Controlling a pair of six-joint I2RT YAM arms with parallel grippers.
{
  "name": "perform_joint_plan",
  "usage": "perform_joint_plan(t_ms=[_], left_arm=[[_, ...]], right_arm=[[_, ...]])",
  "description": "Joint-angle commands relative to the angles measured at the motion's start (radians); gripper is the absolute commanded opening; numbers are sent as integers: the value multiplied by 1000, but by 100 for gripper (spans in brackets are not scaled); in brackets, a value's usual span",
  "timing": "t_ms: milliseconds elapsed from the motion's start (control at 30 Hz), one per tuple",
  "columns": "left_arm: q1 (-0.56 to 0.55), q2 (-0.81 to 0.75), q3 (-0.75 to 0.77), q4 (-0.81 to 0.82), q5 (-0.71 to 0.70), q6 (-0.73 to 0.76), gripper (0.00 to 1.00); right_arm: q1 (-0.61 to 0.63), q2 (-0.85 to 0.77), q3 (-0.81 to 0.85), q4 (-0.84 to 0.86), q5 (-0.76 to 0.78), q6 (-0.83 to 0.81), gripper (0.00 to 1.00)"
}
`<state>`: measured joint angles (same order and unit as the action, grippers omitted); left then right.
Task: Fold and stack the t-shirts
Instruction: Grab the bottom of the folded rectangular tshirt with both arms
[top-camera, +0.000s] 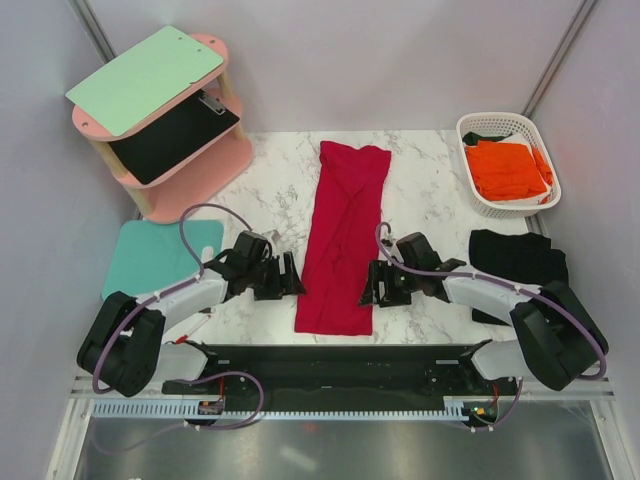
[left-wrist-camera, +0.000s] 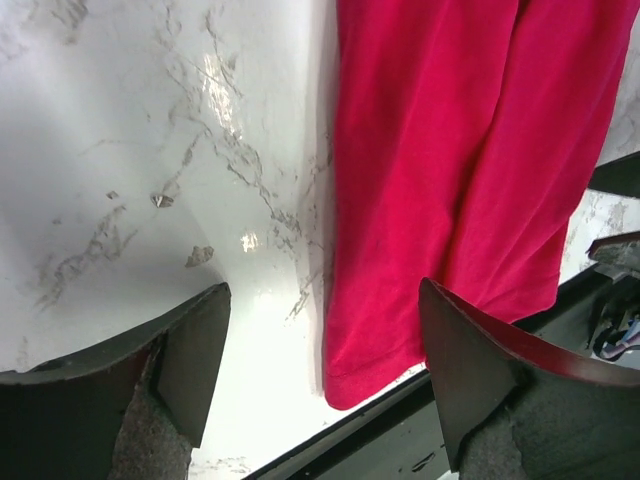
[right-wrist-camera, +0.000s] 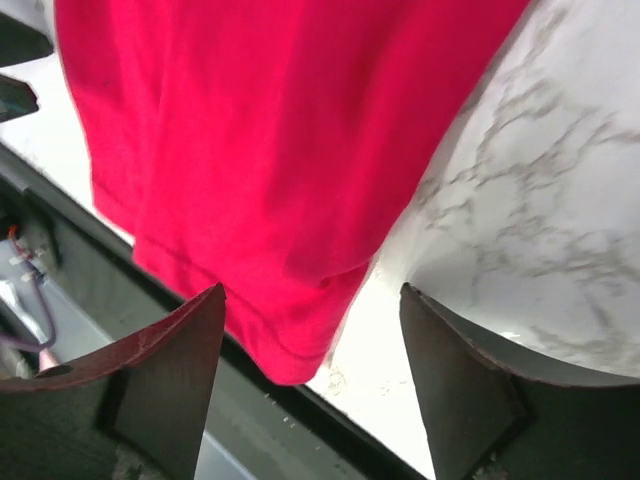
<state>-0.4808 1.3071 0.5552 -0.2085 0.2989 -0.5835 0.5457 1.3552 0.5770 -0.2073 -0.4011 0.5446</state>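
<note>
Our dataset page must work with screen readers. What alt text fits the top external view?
A crimson t-shirt, folded into a long strip, lies down the middle of a marble table, with the left gripper and right gripper flanking its near end. An orange shirt sits in a white basket at far right; a black shirt lies nearer on the table.

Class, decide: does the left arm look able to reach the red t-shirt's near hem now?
Probably yes: the open left gripper sits beside the red t-shirt, with one finger already over its edge.
</note>
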Motion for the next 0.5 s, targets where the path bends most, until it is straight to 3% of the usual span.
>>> perform_joint_plan(t_ms=[0,100,367,467], left_arm=[[-18,-5,-49,-78,25,-50,82],[-38,-6,-64,-88,36,-59,77],[-156,20,-74,-115,10,-98,70],[-192,52,-60,-115,-1,-107,55]], right_arm=[[5,41,-84,-34,-91,41,74],[8,65,-112,-24,-151,54,65],[22,120,-123,-110,-203,26,61],[23,131,-121,-106,-194,14,57]])
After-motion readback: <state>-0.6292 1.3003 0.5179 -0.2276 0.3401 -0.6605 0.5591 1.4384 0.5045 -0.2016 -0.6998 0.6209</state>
